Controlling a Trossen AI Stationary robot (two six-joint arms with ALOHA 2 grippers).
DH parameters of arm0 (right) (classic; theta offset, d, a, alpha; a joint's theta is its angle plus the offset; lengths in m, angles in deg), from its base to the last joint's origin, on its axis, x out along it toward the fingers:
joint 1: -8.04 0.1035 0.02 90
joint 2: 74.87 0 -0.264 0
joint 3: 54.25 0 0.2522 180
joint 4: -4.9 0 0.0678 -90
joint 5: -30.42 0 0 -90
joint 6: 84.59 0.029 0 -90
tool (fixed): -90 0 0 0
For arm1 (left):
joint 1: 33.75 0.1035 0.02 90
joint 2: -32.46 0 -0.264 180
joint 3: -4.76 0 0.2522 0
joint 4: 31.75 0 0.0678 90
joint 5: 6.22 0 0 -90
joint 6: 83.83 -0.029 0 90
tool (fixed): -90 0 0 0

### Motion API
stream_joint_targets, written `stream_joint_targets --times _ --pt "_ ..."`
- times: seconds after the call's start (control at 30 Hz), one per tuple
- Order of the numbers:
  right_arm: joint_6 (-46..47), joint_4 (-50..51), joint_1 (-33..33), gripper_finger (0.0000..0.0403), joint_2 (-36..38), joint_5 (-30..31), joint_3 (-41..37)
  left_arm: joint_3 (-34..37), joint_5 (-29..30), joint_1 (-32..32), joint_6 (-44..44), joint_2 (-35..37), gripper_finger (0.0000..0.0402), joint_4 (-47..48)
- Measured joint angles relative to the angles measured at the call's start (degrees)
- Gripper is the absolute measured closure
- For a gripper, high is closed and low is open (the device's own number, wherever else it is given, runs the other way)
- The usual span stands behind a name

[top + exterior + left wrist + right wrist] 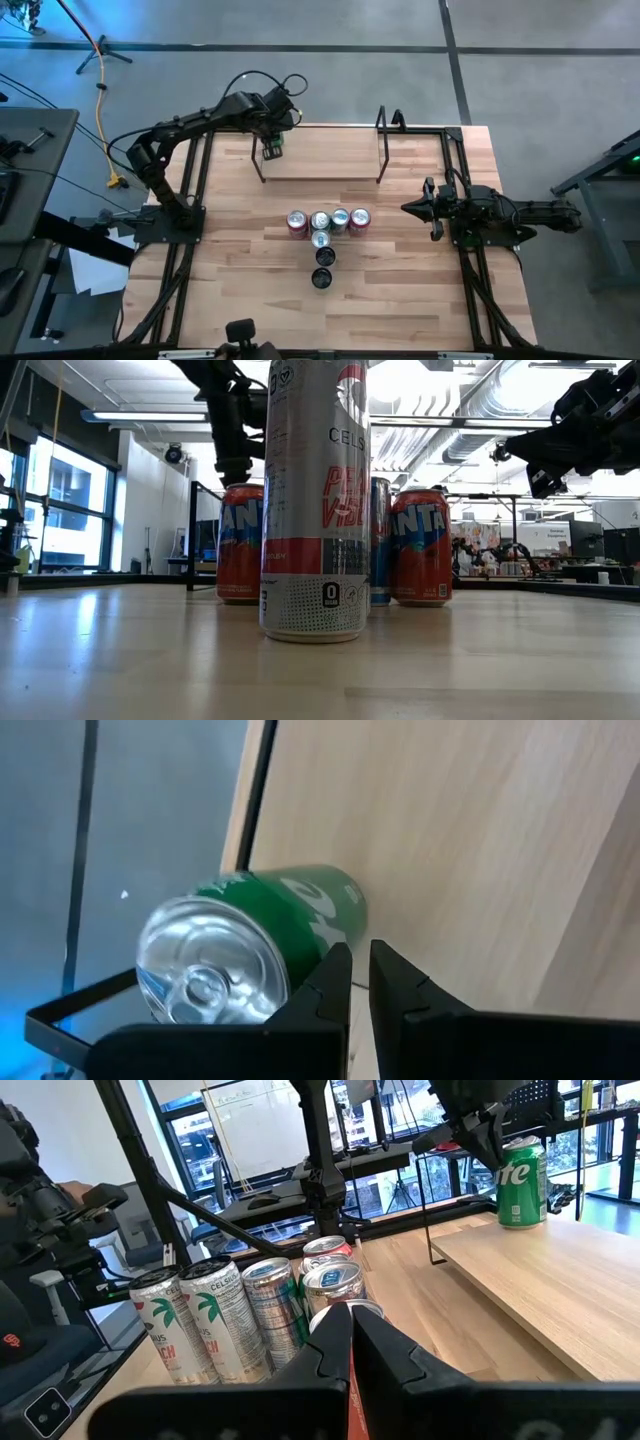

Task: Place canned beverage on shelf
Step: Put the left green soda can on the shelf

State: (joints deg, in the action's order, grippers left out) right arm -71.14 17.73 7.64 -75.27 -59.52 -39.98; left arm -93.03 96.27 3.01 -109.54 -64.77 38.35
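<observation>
Green cylindrical can (pixel 262 945) stands on pale smooth-grained wood shelf (pixel 320 152).

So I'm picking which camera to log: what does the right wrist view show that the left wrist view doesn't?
Only the right wrist view shows the cluster of cans on the table, the right claw, shut, and the room beyond. Only the left wrist view shows the green can's silver top and the left claw's closed tips beside it. Both show the green can standing on the shelf at one end, with the left claw by it.
</observation>
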Motion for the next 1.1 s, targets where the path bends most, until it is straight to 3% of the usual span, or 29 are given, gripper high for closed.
stream_joint_targets --times 0.73,1.1 --pt "0.0 0.0 0.01 0.0402 0.0 -0.02 0.0 -0.02 3.26 -0.18 -2.8 0.85 0.0401 -5.41" --pt "0.0 0.0 0.0 0.0402 0.0 -0.01 0.0 -0.07 1.52 -0.93 5.79 3.87 0.0401 -1.07"
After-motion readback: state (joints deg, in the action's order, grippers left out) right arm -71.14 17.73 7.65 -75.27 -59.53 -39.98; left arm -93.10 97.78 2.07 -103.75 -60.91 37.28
